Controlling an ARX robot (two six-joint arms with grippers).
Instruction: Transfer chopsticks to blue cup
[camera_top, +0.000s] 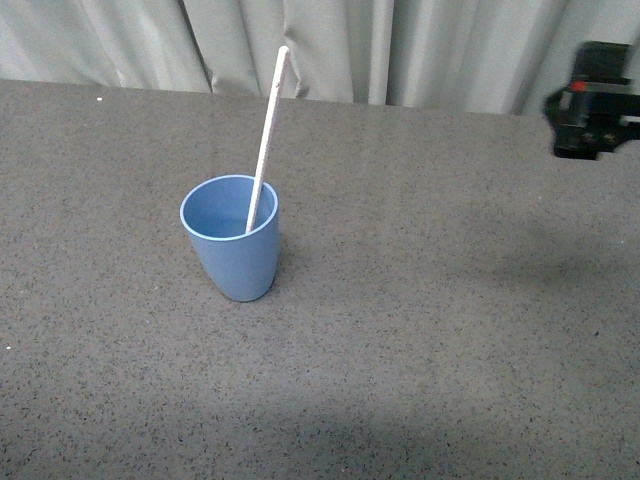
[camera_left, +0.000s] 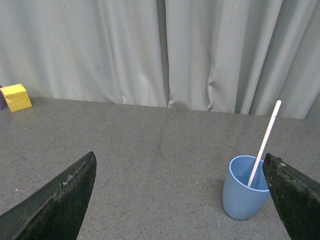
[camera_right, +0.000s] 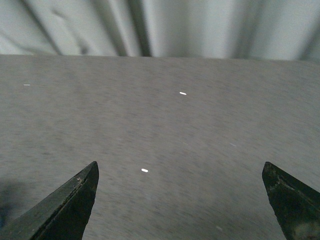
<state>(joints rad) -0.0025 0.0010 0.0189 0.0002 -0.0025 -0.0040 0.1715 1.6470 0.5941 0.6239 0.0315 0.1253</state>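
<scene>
The blue cup (camera_top: 233, 240) stands upright on the grey table, left of centre in the front view. The chopsticks (camera_top: 267, 135), one pale stick, stand in it, leaning against its rim with the top tilted away. The left wrist view shows the cup (camera_left: 243, 190) and the stick (camera_left: 265, 142) close to one fingertip (camera_left: 292, 200). My left gripper (camera_left: 180, 200) is open and empty, high above the table and well short of the cup. My right gripper (camera_right: 180, 200) is open and empty over bare table, and part of that arm (camera_top: 595, 98) shows at the far right, raised.
A yellow block (camera_left: 16, 97) sits far off at the table's back edge by the grey curtain (camera_top: 330, 45). Small white specks (camera_right: 144, 170) lie on the table under the right gripper. The right wrist view is blurred.
</scene>
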